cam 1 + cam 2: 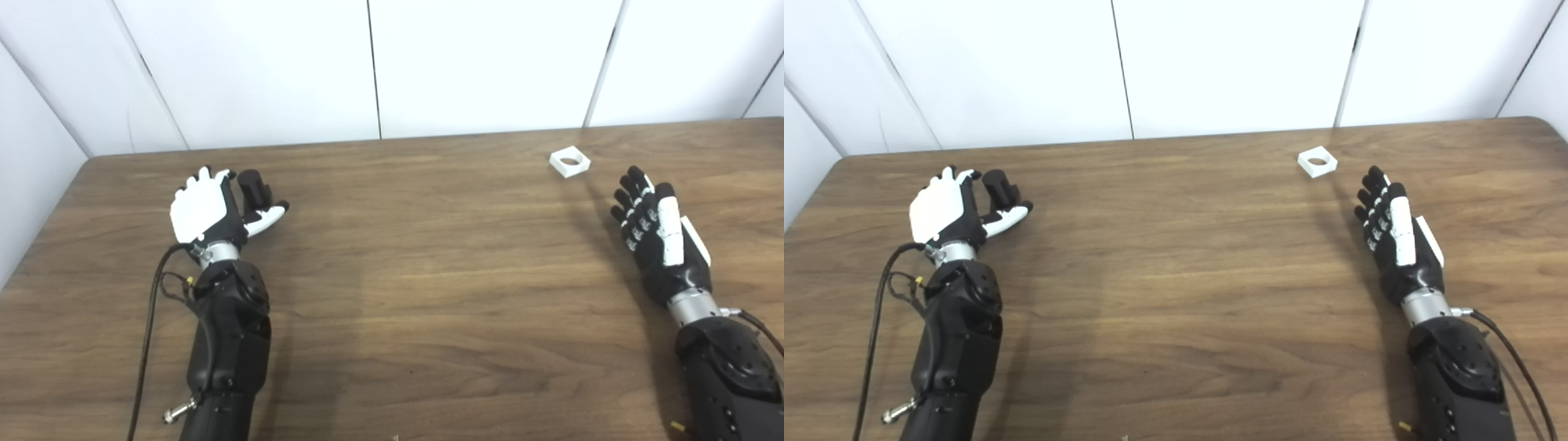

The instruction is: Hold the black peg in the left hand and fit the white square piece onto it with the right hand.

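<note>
Left hand (205, 211) spread around upright black peg (253, 188), not clamped. Right hand (656, 236) spread, empty, near white square piece (569, 162) flat on bench (429, 275), hole up.

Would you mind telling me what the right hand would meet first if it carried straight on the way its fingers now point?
The right hand is open, fingers aimed up and slightly left. Going straight on, it would likely meet the white square piece first, though it may pass just right of it; depth is unclear.

Left hand (944, 211) near table's (1176, 294) left edge, fingers spread around upright black peg (999, 185), right hand (1396, 236) empty, spread, near right edge, white square piece (1317, 162) lying toward far edge.
</note>
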{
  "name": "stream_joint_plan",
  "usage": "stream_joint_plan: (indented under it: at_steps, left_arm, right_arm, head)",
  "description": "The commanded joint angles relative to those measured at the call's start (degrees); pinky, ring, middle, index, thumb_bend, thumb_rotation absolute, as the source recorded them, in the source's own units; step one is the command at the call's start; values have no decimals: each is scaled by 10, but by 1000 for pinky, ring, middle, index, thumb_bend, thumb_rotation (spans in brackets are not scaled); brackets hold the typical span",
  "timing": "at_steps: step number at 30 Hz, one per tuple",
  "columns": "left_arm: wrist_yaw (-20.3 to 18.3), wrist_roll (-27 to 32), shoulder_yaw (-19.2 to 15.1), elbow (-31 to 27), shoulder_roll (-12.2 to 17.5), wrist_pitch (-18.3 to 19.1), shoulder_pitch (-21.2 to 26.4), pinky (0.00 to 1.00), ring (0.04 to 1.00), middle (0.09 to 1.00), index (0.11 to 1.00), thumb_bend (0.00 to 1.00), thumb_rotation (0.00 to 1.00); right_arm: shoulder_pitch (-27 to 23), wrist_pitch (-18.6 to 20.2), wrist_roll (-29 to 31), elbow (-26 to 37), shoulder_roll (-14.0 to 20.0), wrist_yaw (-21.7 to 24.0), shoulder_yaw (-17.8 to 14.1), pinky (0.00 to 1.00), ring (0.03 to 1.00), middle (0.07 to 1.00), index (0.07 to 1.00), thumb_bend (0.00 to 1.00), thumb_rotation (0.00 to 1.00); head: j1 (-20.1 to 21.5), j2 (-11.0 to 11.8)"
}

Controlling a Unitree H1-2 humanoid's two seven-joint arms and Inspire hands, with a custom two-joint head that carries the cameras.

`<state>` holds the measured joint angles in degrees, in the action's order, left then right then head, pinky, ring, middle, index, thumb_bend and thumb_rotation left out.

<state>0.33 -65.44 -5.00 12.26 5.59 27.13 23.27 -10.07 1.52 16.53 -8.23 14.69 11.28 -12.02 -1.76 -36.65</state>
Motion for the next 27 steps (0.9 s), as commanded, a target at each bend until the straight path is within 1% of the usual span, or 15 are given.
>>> stream_joint_plan:
  at_steps: [1,8,11,16,24,27]
  left_arm:
    - [7,-21,-2,-1,8,-2,43,1000,1000,999,821,763,564]
    - [13,-23,-4,25,11,-2,53,1000,1000,996,814,763,568]
    - [9,-27,-8,29,9,-2,53,1000,1000,1000,821,759,563]
    - [9,-31,-11,33,7,-2,52,1000,1000,1000,829,763,551]
    - [13,-38,-10,48,8,-2,56,1000,1000,1000,819,762,551]
    - [16,-38,-8,55,9,-2,58,1000,1000,999,816,763,554]
  right_arm:
    - [7,-16,7,-10,-6,6,1,1000,1000,1000,1000,564,1000]
    - [10,-20,9,-12,-4,7,-2,1000,1000,1000,1000,535,1000]
    - [9,-29,8,-20,-1,12,-2,1000,1000,1000,1000,517,1000]
    - [10,-34,6,-24,3,14,-2,1000,1000,1000,1000,519,1000]
    - [12,-25,13,-16,8,18,-4,1000,1000,1000,1000,540,1000]
    - [12,-29,10,-18,11,18,-4,1000,1000,1000,1000,545,1000]
  head:
    - [-1,-1]
    - [-5,0]
    - [-8,-1]
    - [-9,-1]
    - [-11,-3]
    - [-14,-3]
